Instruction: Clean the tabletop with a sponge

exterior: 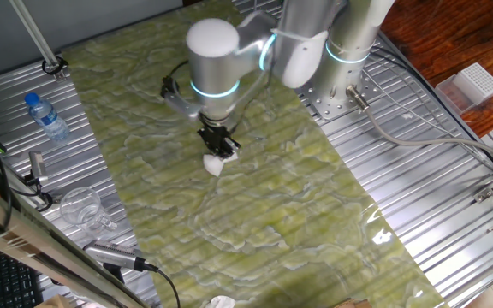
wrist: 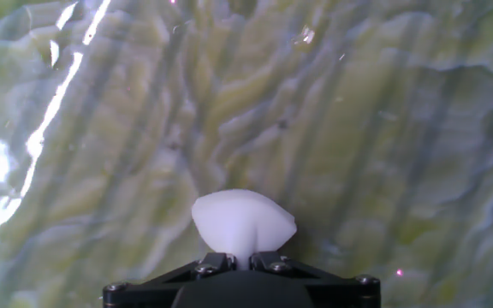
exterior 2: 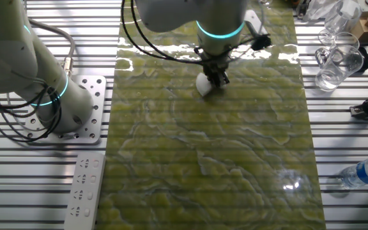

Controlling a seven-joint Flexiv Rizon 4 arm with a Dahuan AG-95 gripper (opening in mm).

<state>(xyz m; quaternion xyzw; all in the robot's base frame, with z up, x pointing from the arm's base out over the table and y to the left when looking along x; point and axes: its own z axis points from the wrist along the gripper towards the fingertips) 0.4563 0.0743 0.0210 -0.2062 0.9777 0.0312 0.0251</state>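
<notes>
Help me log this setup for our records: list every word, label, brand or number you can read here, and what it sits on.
No text can be read.
Water bottle: its label is too blurred to read.
White panel beside the tabletop: its markings are too small.
Sponge and gripper: no markings show.

You have a glossy yellow-green tabletop (exterior: 255, 205) with pale wavy marble-like veins. Plain white sponge (wrist: 242, 224). Black gripper (exterior: 219, 147). The arm (exterior: 221, 51) is silver-grey with glowing cyan rings. Ribbed grey metal panels (exterior 2: 356, 204) flank the sheet. Clear water bottle (exterior: 46, 117), blue cap.
</notes>
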